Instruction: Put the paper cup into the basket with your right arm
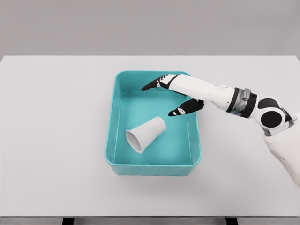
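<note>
Paper cup (146,134) on its side inside the teal basket (114,123), mouth toward the near-left corner, base pointing up-right, resting on the basket floor. My right hand (180,93) reaches in from the right over the basket's far-right part, fingers (152,86) spread and extended, thumb apart below them, gripping nothing and clear of the cup. Basket sits on the white table (51,140).

You saw the white paper cup (146,134) lying on its side inside the teal basket (114,123) near its front edge, mouth toward the front-left corner, while the right hand (177,94) hovered over the basket's back-right corner, fingers spread and empty.
</note>
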